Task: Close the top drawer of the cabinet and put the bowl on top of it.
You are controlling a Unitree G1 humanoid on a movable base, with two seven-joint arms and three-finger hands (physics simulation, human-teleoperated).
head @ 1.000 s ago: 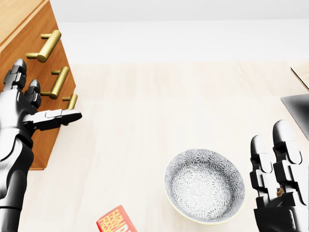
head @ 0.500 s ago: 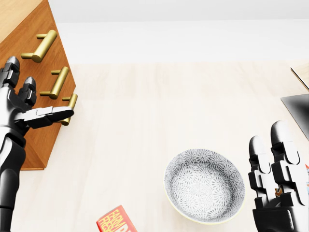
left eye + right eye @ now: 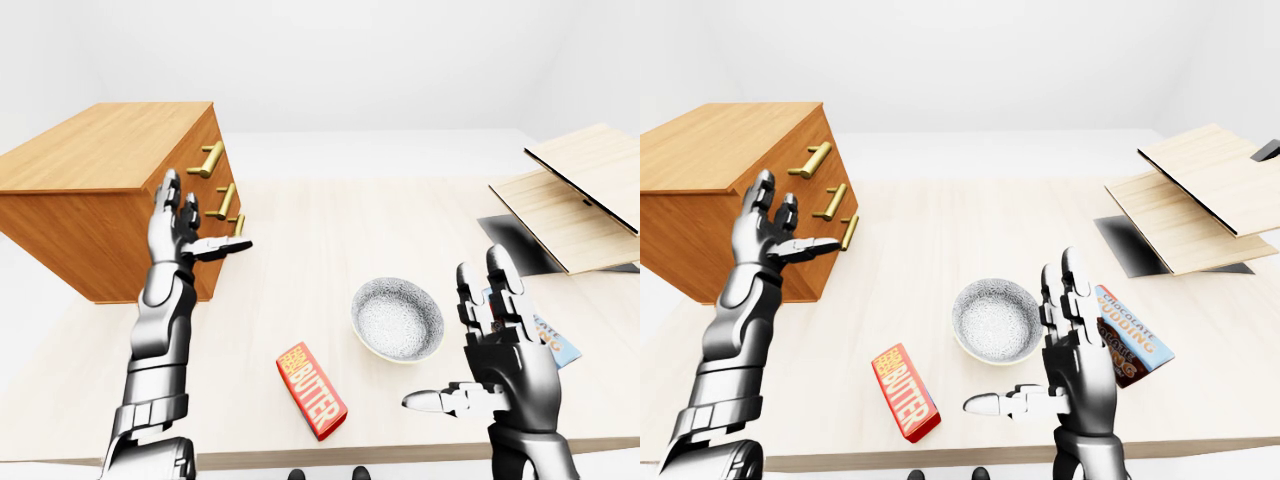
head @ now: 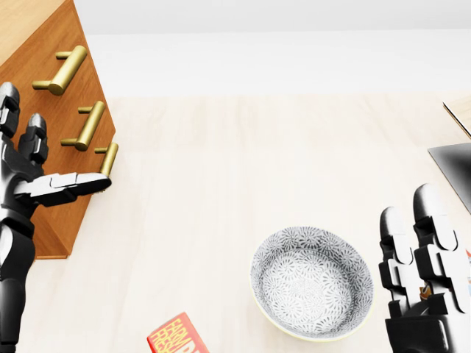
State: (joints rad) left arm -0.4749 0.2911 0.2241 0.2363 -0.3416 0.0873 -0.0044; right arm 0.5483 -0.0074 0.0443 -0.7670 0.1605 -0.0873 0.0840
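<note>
Lowest in the left-eye view, the right hand (image 3: 497, 345) stands open with fingers spread just right of the patterned bowl (image 3: 397, 318), which sits on the desk (image 3: 330, 230) beside a red butter pack (image 3: 311, 390). Higher at the left, the left hand (image 3: 185, 224) is also open and holds nothing, raised beside the brass handles (image 3: 208, 160) of the wooden cabinet (image 3: 105, 190). The drawers look flush, so I would draw the left hand back from the cabinet, then cup the bowl's rim with both hands.
</note>
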